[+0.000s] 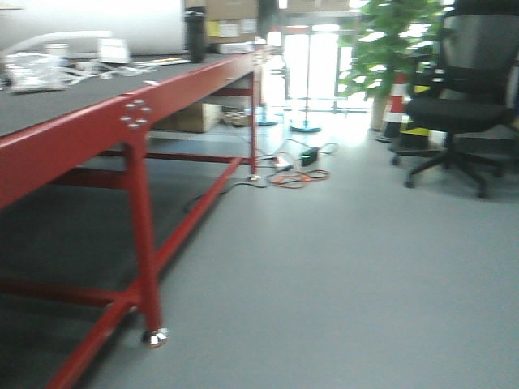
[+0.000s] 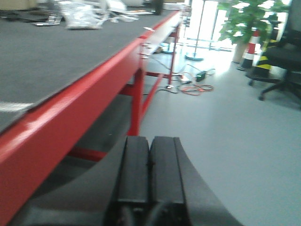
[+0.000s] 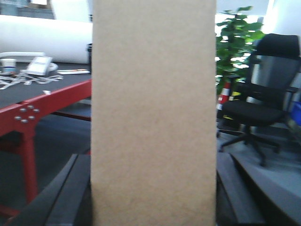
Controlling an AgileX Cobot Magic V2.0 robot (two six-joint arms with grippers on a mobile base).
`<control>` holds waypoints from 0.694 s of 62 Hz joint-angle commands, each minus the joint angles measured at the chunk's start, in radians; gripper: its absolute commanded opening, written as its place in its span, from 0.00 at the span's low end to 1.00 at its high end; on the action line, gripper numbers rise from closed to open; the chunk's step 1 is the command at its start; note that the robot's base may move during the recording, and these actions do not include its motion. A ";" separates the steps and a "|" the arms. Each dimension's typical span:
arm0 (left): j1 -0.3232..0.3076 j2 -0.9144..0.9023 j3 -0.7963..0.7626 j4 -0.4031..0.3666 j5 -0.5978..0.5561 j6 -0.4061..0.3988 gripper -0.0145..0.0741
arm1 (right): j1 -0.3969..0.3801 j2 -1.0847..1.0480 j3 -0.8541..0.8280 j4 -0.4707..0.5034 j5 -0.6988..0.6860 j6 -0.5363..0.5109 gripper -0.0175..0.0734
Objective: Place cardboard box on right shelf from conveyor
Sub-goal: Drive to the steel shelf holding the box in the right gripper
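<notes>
Cardboard box (image 3: pixel 154 113) stands upright and fills the middle of the right wrist view, off the belt. The red-framed conveyor (image 1: pixel 73 97) runs along the left, and an office chair (image 1: pixel 458 105) sits far right. The right gripper (image 3: pixel 151 160) clamps the box on both sides. The left gripper (image 2: pixel 150 141) hangs beside the conveyor's near edge, fingers pressed together, empty.

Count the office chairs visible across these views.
1. A black office chair stands to the right of the conveyor in the front view, near the potted plant. Both wrist views show the same chair. Others may be hidden out of frame.
</notes>
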State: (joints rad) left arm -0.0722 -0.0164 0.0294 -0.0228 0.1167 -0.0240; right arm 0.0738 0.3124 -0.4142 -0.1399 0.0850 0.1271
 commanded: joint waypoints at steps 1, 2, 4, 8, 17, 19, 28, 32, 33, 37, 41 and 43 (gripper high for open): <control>-0.002 -0.008 0.010 0.001 -0.086 -0.005 0.03 | -0.006 0.004 -0.032 -0.012 -0.103 -0.007 0.25; -0.002 -0.008 0.010 0.001 -0.086 -0.005 0.03 | -0.006 0.004 -0.032 -0.012 -0.103 -0.007 0.25; -0.002 -0.008 0.010 0.001 -0.086 -0.005 0.03 | -0.006 0.004 -0.032 -0.012 -0.103 -0.007 0.25; -0.002 -0.008 0.010 0.001 -0.086 -0.005 0.03 | -0.006 0.004 -0.032 -0.012 -0.103 -0.007 0.25; -0.002 -0.008 0.010 0.001 -0.086 -0.005 0.03 | -0.006 0.004 -0.032 -0.012 -0.103 -0.007 0.25; -0.002 -0.008 0.010 0.001 -0.086 -0.005 0.03 | -0.006 0.004 -0.032 -0.012 -0.103 -0.007 0.25; -0.002 -0.008 0.010 0.001 -0.086 -0.005 0.03 | -0.006 0.004 -0.032 -0.012 -0.103 -0.007 0.25; -0.002 -0.008 0.010 0.001 -0.086 -0.005 0.03 | -0.006 0.004 -0.032 -0.012 -0.103 -0.007 0.25; -0.002 -0.008 0.010 0.001 -0.086 -0.005 0.03 | -0.006 0.004 -0.032 -0.012 -0.103 -0.007 0.25; -0.002 -0.008 0.010 0.001 -0.086 -0.005 0.03 | -0.006 0.004 -0.032 -0.012 -0.103 -0.007 0.25; -0.002 -0.008 0.010 0.001 -0.086 -0.005 0.03 | -0.006 0.004 -0.032 -0.012 -0.103 -0.007 0.25; -0.002 -0.008 0.010 0.001 -0.086 -0.005 0.03 | -0.006 0.004 -0.032 -0.012 -0.103 -0.007 0.25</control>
State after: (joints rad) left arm -0.0722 -0.0164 0.0294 -0.0228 0.1167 -0.0240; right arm 0.0724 0.3108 -0.4142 -0.1399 0.0850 0.1271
